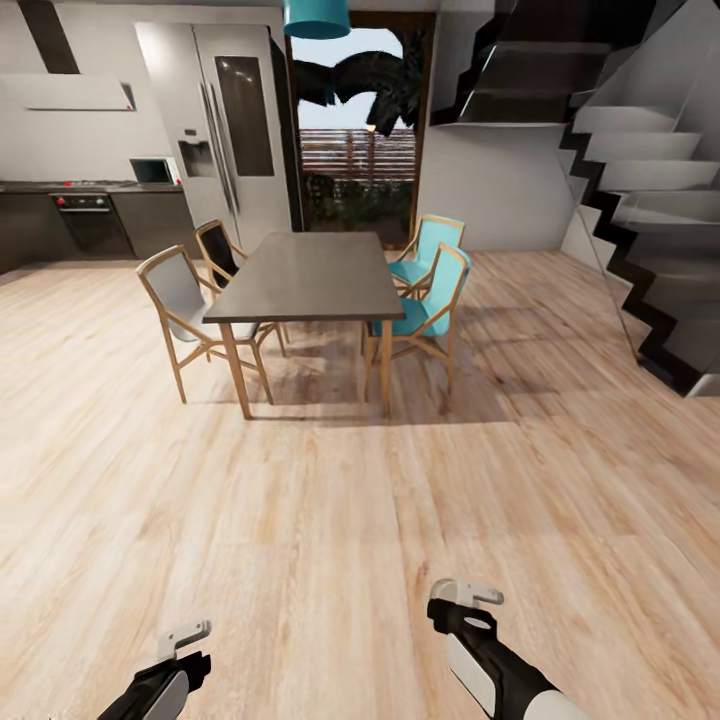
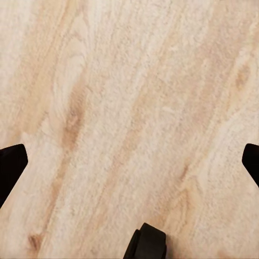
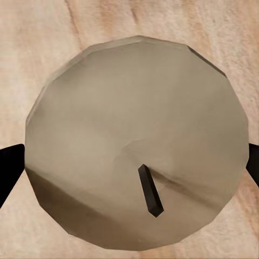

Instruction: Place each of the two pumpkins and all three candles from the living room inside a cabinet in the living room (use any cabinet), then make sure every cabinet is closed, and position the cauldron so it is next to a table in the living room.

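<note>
A big pale wood floor holds a grey dining table with wooden chairs far ahead. The right gripper pinches a beige candle with a black wick. The left gripper has its jaws spread wide over bare floor.

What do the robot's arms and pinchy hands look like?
Both arms are glossy black with smooth white panels. The left end effector and right end effector have pale grey, blocky tips in the head view. In the wrist views, the fingertips look black.
</note>
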